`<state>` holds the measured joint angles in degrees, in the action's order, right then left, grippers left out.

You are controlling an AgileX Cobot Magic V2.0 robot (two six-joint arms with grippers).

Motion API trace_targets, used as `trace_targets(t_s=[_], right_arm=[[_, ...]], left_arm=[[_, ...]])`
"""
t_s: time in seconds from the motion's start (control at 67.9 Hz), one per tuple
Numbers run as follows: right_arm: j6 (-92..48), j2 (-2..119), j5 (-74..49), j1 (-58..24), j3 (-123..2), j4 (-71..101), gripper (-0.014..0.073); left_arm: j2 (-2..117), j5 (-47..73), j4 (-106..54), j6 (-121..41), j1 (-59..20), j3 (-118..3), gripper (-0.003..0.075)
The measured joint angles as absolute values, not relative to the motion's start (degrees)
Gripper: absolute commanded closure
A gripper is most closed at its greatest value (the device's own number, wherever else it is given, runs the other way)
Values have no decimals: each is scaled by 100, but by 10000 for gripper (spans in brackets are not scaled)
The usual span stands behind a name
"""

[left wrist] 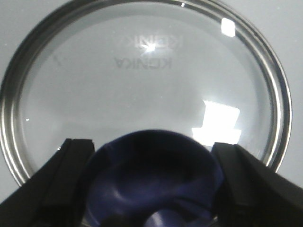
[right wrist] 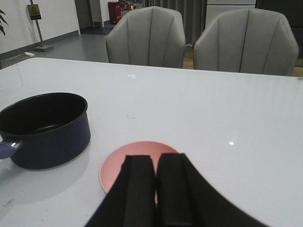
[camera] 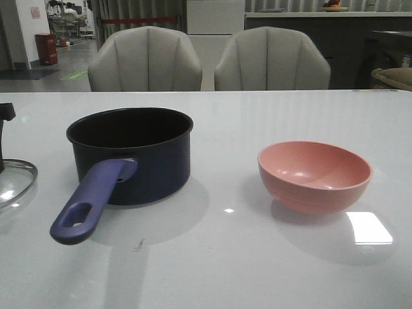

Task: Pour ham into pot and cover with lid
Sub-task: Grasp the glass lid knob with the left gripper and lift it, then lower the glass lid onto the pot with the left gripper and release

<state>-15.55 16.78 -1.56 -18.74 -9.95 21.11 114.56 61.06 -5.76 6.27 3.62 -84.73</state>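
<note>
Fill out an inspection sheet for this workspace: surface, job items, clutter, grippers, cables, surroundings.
Surface: white glossy table, with light glare and a few small marks.
Pot: upright, uncovered, handle toward the camera; contents not visible.
Lid: flat on the table at the far left, apart from the pot.
Ham: none seen; the pink bowl looks empty.
Clutter: nothing seen.
Left gripper: open, fingers either side of the lid's knob; contact cannot be told.
Right gripper: shut, empty, short of the bowl's near side.
Cables: nothing seen.
Surroundings: two grey chairs behind the table, a room beyond.
</note>
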Motion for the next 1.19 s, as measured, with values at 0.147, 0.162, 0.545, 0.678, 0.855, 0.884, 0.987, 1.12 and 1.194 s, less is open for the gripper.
trace_targets(t_s=[0.147,0.162,0.545,0.678,0.855,0.884,0.987,1.12,1.194], right_arm=[[-1555,1678,-156,-1874,-995,2111,428],[-1555,1678,-156,-1874,-995,2111,428],[-1555,1678,-156,-1874,-995,2111,428],[-1555,1678,-156,-1874,-995,2111,428],[-1555,1678,-156,-1874,-995,2111,428],[-1555,1678,-156,-1874,-995,2111,428],[-1555,1678,-156,-1874,-995,2111,428],[-1555,1678,-156,-1874,-995,2111,428],[-1555,1678,-156,-1874,-995,2111,428]], left_arm=[[11457,6374,-848,389,362,-8993,465],[11447,6387,-880,376,362,-9049,465],[11045,6812,-1001,0,-538,-10726,465],[11056,6989,-1026,-215,-1163,-10925,465],[11156,7152,-670,-304,-2011,-10958,465],[11179,7167,-613,-302,-2088,-10958,465],[11271,7178,-409,-302,-2357,-10970,465],[11400,7178,-378,-302,-2463,-10970,465],[11496,7178,-357,-306,-2463,-10971,464]])
